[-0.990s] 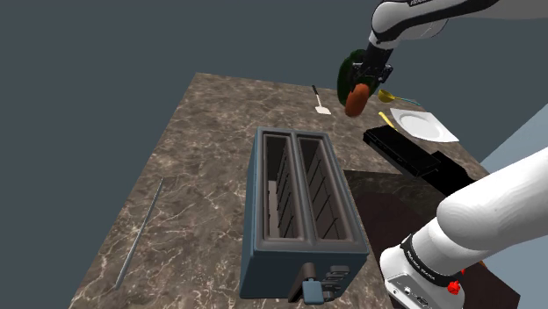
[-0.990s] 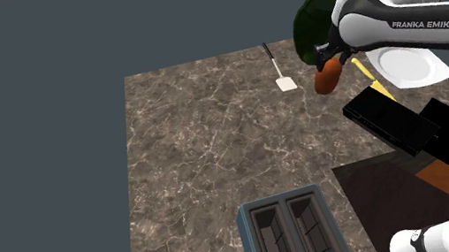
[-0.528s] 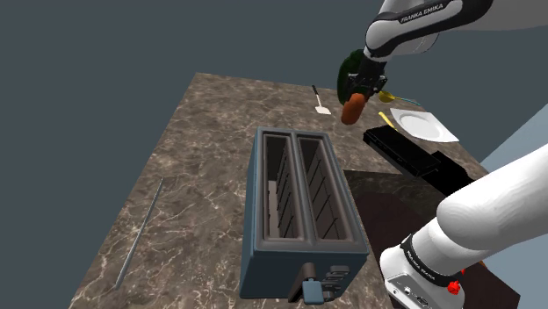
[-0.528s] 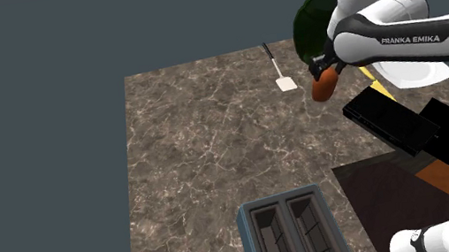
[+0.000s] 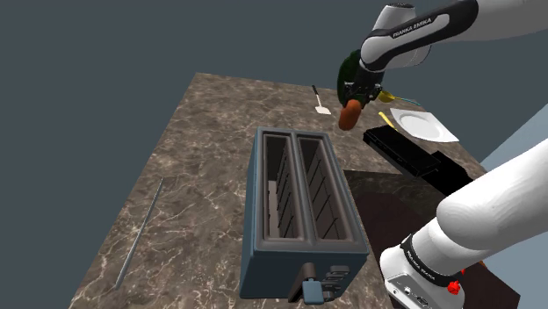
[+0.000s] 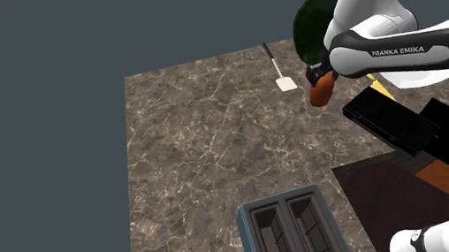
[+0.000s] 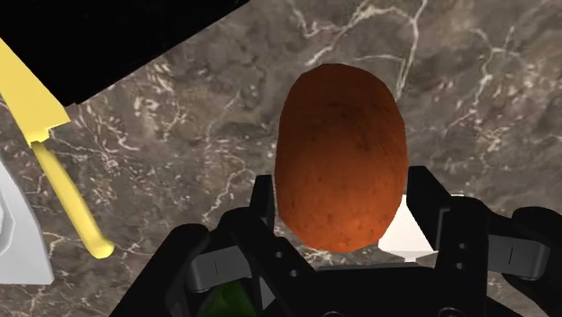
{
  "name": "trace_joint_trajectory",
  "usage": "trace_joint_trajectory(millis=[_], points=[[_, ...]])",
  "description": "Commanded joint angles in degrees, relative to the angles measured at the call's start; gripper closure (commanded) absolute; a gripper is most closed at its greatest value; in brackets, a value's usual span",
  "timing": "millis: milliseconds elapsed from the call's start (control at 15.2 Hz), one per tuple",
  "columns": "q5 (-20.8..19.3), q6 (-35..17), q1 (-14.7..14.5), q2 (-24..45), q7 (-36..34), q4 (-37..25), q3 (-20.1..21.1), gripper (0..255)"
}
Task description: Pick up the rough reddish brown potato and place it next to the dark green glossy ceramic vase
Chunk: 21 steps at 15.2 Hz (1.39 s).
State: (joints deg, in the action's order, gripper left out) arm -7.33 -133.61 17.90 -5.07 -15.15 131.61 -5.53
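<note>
The reddish brown potato (image 5: pixel 349 114) (image 6: pixel 322 91) (image 7: pixel 339 158) hangs above the brown marble counter, clasped between my black fingers. My gripper (image 5: pixel 353 99) (image 6: pixel 322 78) (image 7: pixel 340 212) is shut on it. The dark green vase (image 5: pixel 349 70) (image 6: pixel 316 21) stands at the counter's far edge, just behind the gripper and partly hidden by the arm. In the wrist view a small green patch of the vase (image 7: pixel 223 302) shows beside the gripper's body.
A blue-grey two-slot toaster (image 5: pixel 300 207) (image 6: pixel 297 234) stands at the counter's near end. A white spatula (image 5: pixel 321 103) (image 6: pixel 283 76) lies left of the vase. A white plate (image 5: pixel 423 124), a yellow utensil (image 7: pixel 54 153) and a black box (image 5: pixel 406 151) (image 6: pixel 389 119) lie to the right. A thin metal rod (image 5: pixel 140 233) lies near the left edge.
The gripper has carried the potato toward both views' left and slightly lower, staying close in front of the vase.
</note>
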Motion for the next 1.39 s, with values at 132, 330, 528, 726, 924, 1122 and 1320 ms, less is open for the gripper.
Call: trace_joint_trajectory(millis=[132, 330, 528, 726, 924, 1122, 1320], points=[[-0.18, -3.08, -0.05, 2.04, -0.52, 2.13, 0.06, 255], [-0.29, -5.24, 0.01, 3.36, -0.72, 2.97, 0.03, 255], [-0.29, -5.24, 0.03, 3.36, -0.72, 2.97, 0.05, 255], [-0.29, -5.24, 0.05, 3.36, -0.72, 2.97, 0.07, 255], [-0.39, -5.31, 0.02, 3.10, -0.86, 3.31, 0.13, 0], [-0.23, -5.07, -0.13, 4.37, -1.00, 1.81, 0.27, 0], [-0.23, -3.32, -0.04, 1.94, -0.70, 2.49, 0.18, 0]])
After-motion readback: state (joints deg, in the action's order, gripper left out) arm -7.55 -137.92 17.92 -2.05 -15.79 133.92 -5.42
